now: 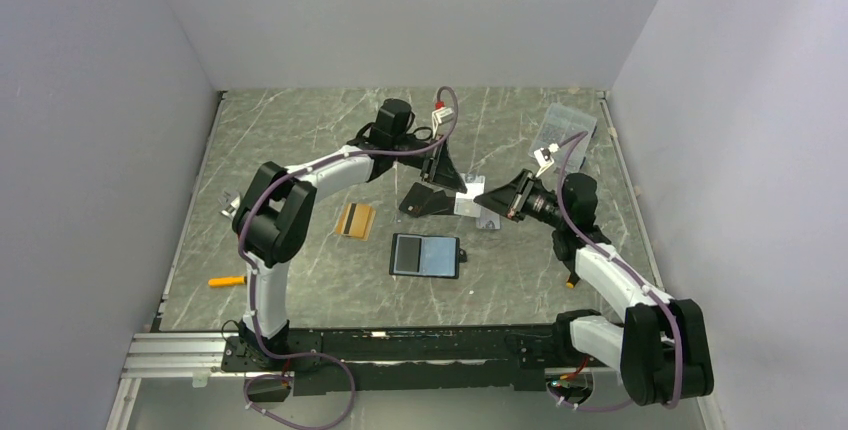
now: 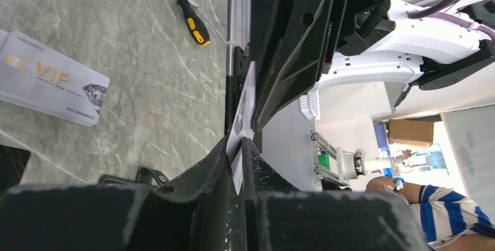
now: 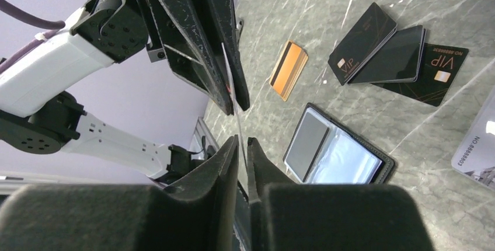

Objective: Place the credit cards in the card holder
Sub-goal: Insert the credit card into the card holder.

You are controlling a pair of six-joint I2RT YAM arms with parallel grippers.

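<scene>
Silver-grey credit card [image 2: 246, 102] sat pinched in the left gripper [image 2: 236, 146], the right gripper [image 3: 240, 143] narrow around it, and a mistimed release risked dropping it.

card holder [image 1: 425, 255]: open flat, mid-table | orange card [image 1: 355, 220]: flat, just left | silver card [image 2: 245, 108]: edge-on, off table

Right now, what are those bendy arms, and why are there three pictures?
Those are two robot arms with claws for hands. One picture looks down from above; the other two come from a camera on each wrist. On the table lie an orange card, black cards, a silver card, an open wallet, a clear box and a small wrench. The left claw pinches a pale card by its edge. Its other end sits inside the right claw; how tightly, I can't tell.
</scene>
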